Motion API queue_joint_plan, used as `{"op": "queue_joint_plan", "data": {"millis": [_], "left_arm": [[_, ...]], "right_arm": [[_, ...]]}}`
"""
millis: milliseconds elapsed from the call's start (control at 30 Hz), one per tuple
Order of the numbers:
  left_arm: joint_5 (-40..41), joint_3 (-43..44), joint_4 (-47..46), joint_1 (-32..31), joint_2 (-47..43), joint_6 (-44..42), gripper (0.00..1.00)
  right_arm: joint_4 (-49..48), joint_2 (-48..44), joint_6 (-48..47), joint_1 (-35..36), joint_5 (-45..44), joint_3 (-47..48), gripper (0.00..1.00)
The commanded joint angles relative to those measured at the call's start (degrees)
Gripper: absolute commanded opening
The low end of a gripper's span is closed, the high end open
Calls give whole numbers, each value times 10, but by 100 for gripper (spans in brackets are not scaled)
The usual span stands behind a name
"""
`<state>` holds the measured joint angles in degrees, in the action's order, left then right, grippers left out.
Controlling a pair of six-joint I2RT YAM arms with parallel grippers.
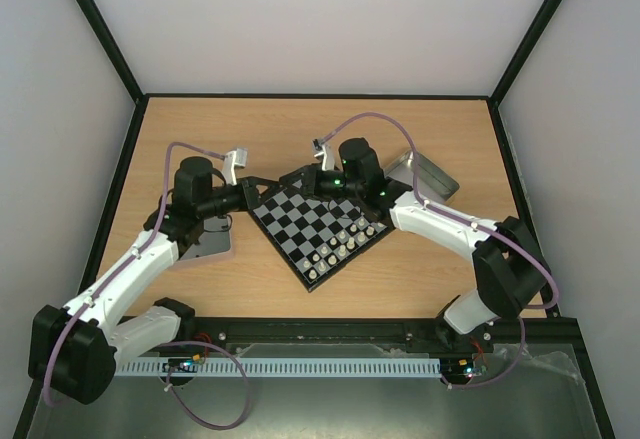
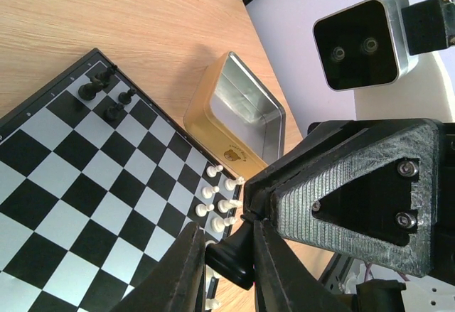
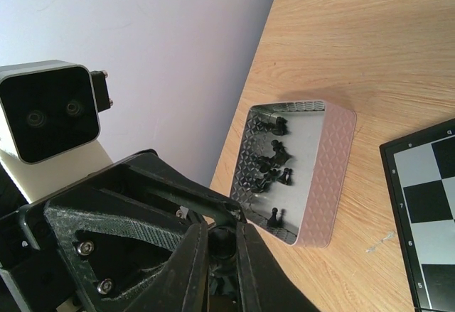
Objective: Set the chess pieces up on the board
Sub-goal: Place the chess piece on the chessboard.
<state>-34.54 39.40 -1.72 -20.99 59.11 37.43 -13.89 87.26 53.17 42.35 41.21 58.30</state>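
Several black pieces [image 3: 274, 159] in the pink tin [image 3: 335, 177]; left hand [image 2: 227, 232] pinches a black chessman [image 2: 232, 256]; right hand [image 3: 220, 232] unclear.

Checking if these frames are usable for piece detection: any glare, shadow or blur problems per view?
Top external: even light, no glare, but the white pieces are mere specks. Left wrist: board sharp; bright sheen inside the gold tin. Right wrist: soft shadow behind the pink tin; black pieces inside blend together.
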Motion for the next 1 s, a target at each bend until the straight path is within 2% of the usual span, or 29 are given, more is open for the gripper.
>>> {"op": "queue_joint_plan", "data": {"millis": [0,67,100,267,367,500,633,967], "left_arm": [[-20,19,0,-5,4,-12,15],[-20,19,3,-5,5,-13,17],[-18,19,6,-5,5,-12,21],[23,19,32,-5,3,-13,51],[105,20,73,-4,-1,-10,64],[227,24,139,1,-4,5,70],[304,24,196,20,3,29,71],[296,5,229,72,-3,41,71]], "right_arm": [[-20,11,-2,4,0,9,8],[-17,9,-8,5,-11,10,4],[-11,7,-15,4,-24,11,2],[62,-2,-88,6,-126,26,2],[115,3,-147,7,-226,40,2],[170,32,-226,9,-362,64,2],[188,82,-275,10,-441,98,2],[186,197,-286,16,-448,164,2]]}}
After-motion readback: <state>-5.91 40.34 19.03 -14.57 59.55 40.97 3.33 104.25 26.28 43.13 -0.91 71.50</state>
